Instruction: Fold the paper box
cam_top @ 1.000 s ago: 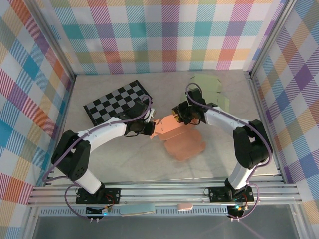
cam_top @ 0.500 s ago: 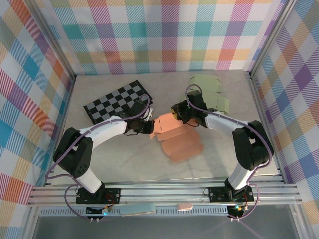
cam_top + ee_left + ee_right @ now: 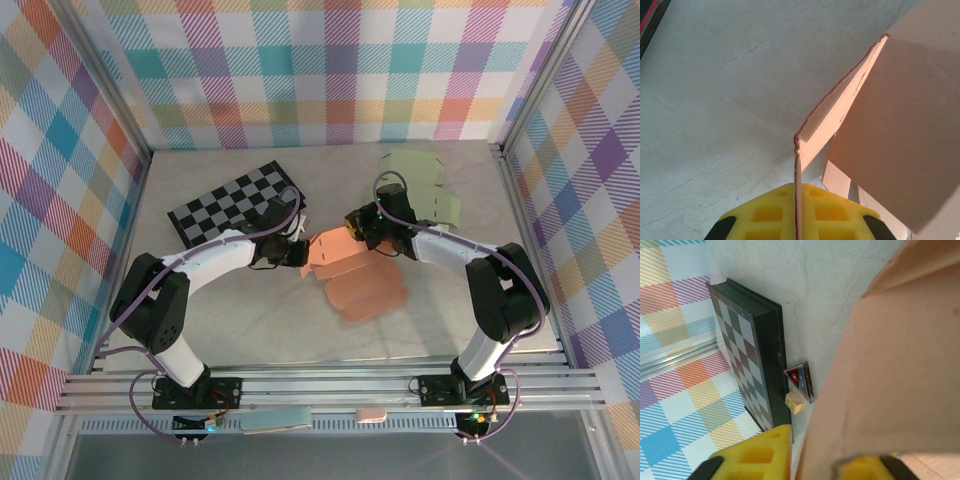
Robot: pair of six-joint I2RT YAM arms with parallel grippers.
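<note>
Salmon-pink paper box (image 3: 352,275) is lying half-folded mid-frame on the pale tabletop (image 3: 250,325). The left pincer (image 3: 297,252) is clamping its raised side panel; the right pincer (image 3: 353,230) is straddling a flap, and I cannot tell whether it is gripping. Pressing slowly along the crease is looking wisest.

The box (image 3: 345,262) was thin salmon card, matt, with slightly raw cut edges. The table (image 3: 250,320) looked smooth and pale, faintly veined like marble. The chessboard (image 3: 225,208) had a dark rim with a slight gloss. The fingers (image 3: 765,215) were moulded yellow plastic, matt. The frame rails (image 3: 330,385) were dull silver metal.
</note>
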